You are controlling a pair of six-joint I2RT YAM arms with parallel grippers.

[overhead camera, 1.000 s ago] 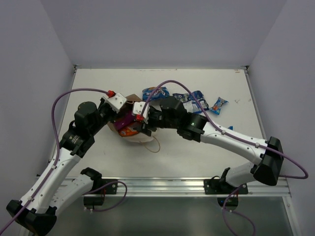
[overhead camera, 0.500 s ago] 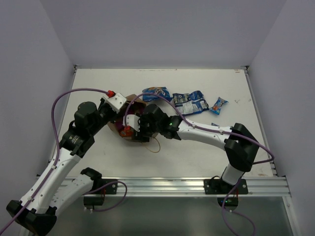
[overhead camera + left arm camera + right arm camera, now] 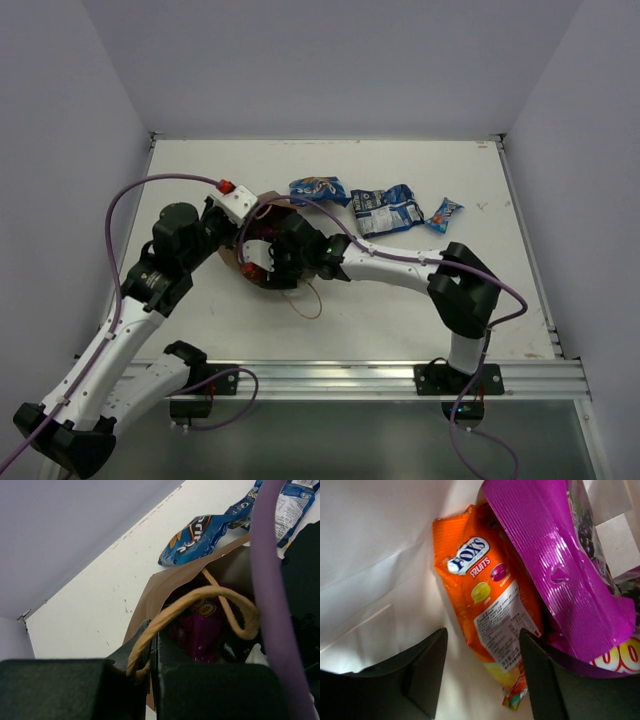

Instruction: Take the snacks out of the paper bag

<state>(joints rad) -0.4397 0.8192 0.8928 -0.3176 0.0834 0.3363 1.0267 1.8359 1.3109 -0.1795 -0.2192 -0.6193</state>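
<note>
The bag (image 3: 266, 199) is sitting on the table (image 3: 400, 290), left of centre. The left gripper (image 3: 152, 665) is pinching its rim, apparently holding the mouth open for access. The right gripper (image 3: 482, 640) is hovering inside, its jaws spread astride the orange packet (image 3: 485, 605), beside a magenta pouch (image 3: 555, 555), probably the next pick.

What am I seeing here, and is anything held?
This is a robot: a left arm and a right arm bolted to a table. The overhead picture shows both; the other two come from cameras on each wrist. The left end effector pinches the rim of a brown paper bag. The right end effector is inside the bag, open, its fingers either side of an orange packet, holding nothing; a magenta pouch lies beside it. Out on the table: a blue chip bag, a blue-white packet and a small blue wrapper.
</note>
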